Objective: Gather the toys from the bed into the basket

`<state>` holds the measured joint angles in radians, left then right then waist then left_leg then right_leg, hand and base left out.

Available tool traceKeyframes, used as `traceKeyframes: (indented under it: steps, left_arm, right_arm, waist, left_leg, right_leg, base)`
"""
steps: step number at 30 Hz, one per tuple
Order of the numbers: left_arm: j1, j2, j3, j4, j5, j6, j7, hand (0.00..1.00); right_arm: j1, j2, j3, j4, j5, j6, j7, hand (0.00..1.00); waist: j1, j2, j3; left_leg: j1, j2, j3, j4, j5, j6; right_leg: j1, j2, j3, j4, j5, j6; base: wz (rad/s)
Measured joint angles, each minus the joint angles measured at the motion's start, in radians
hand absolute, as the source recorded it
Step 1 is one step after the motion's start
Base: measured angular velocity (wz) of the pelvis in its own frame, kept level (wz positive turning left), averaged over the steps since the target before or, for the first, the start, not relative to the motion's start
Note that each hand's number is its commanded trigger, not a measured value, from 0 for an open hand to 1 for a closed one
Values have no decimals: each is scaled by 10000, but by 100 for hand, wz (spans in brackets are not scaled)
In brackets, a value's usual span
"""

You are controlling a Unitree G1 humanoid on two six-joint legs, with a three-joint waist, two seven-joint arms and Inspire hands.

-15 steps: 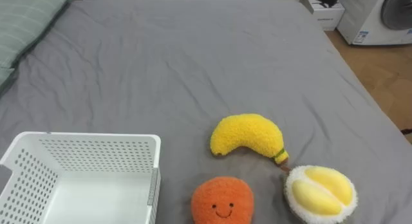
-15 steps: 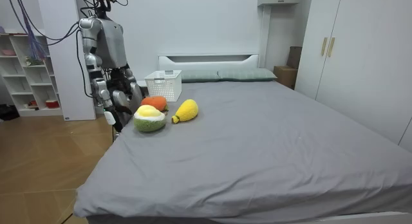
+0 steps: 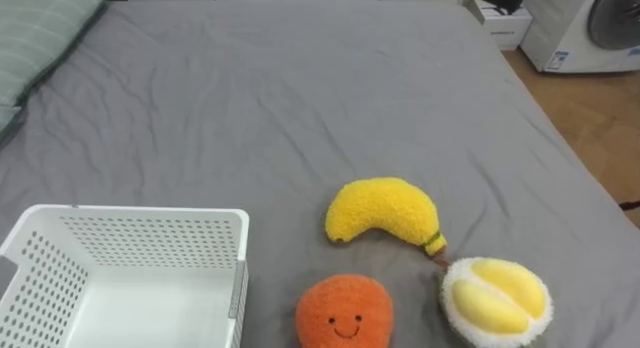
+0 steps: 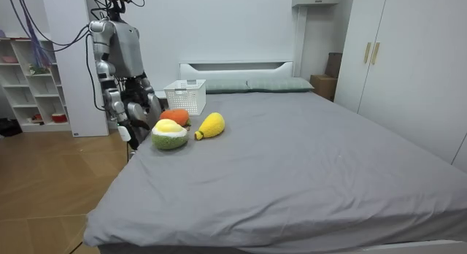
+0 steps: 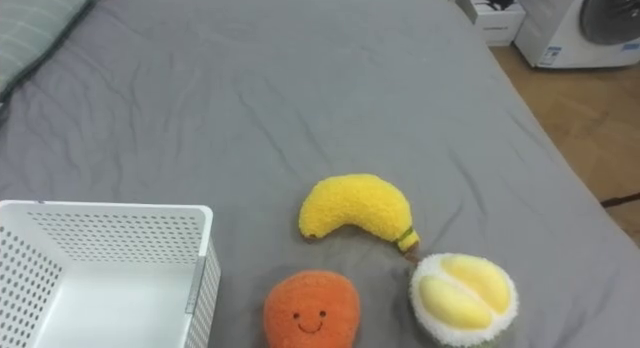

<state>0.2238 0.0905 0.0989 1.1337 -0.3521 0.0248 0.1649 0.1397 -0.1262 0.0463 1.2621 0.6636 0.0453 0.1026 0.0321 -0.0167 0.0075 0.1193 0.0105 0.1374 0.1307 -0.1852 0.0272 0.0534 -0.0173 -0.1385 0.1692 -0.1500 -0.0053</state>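
Three plush toys lie on the grey bed [image 3: 300, 88] near its front edge. A yellow banana [image 3: 385, 210] is furthest in, an orange with a smiling face [image 3: 345, 310] lies in front of it, and a cut durian [image 3: 497, 300] lies to the right. A white perforated basket [image 3: 150, 214] stands empty at the left. In the room view I stand at the bedside by the toys [image 4: 168, 135]. My right hand [image 4: 122, 126] and left hand [image 4: 152, 106] hang low beside the mattress edge.
A green striped pillow [image 3: 40, 28] lies at the far left of the bed. Beyond the bed's right edge are wooden floor, a washing machine [image 3: 600, 23] and a small white box [image 3: 505, 23]. A shelf unit [image 4: 29, 86] stands behind me.
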Motion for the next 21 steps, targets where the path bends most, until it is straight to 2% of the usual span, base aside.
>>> traceKeyframes:
  steps: [5, 8, 9, 11, 13, 14, 16, 20, 21]
  left_arm:
    - [9, 20, 218, 89, 84, 6, -30, 0]
    - [40, 55, 649, 90, 126, 115, -24, 0]
    - [82, 74, 866, 63, 130, 204, -22, 0]
    - [271, 124, 1245, 63, 145, 252, -13, 0]
    - [347, 143, 1755, 46, 438, 286, -5, 0]
    - [333, 162, 1833, 15, 479, 326, 2, 0]
    - [308, 284, 1972, -88, 739, 554, -1, 0]
    - [326, 417, 2065, -82, 876, 626, -14, 0]
    - [319, 421, 2119, -86, 892, 630, -11, 0]
  right_arm:
    - [-4, 53, -522, 242, 23, 5, -198, 0]
    - [65, 37, -1376, 302, 354, 72, -626, 0]
    - [55, -4, -1864, 296, 570, 220, -818, 0]
    - [131, -56, -2820, 268, 903, 332, -1139, 0]
    - [57, -283, -3978, 200, 1314, 424, -1672, 0]
    - [33, -377, -4159, 165, 1334, 459, -1841, 0]
    - [-40, -830, -4695, -234, 1376, 476, -2650, 0]
    - [-289, -1095, -5460, -1452, 1339, 416, -3818, 0]
    - [-456, -1123, -5538, -2058, 1286, 385, -4244, 0]
  waist:
    - [-58, -6, 5]
    - [-187, -16, 10]
    - [-330, -68, -5]
    - [-619, -110, 18]
    - [-811, -246, -15]
    - [-838, -243, -5]
    - [-885, -286, 18]
    - [-871, -471, 17]
    - [-891, -496, -10]
  left_leg:
    - [46, -3, -14, -7, 0, 0]
    - [53, -4, -19, -13, -1, 1]
    - [90, -8, -35, -17, -1, 0]
    - [165, -4, -29, -46, 0, -2]
    - [215, -11, 8, -92, 4, -4]
    - [221, -14, 24, -109, 4, -4]
    - [239, -3, 197, -139, -1, -1]
    - [211, 16, 397, -129, 3, -2]
    - [83, 15, 411, -107, 2, 2]
  right_leg:
    - [71, 0, 23, -8, 2, 4]
    - [92, -3, 20, -8, -7, 10]
    - [121, -5, 17, 1, -35, 13]
    - [192, -4, 10, 4, -53, 10]
    - [170, 2, 80, 41, -52, 8]
    - [152, 4, 111, 50, -52, 8]
    - [120, 22, 265, 57, -34, 20]
    - [-73, 31, 391, 202, -8, -2]
    - [-167, 23, 345, 222, 22, -13]
  base:
    - [0]
    - [0]
    - [4]
    - [2]
    - [-10]
    - [-15]
    - [-20]
    - [-17]
    - [-10]
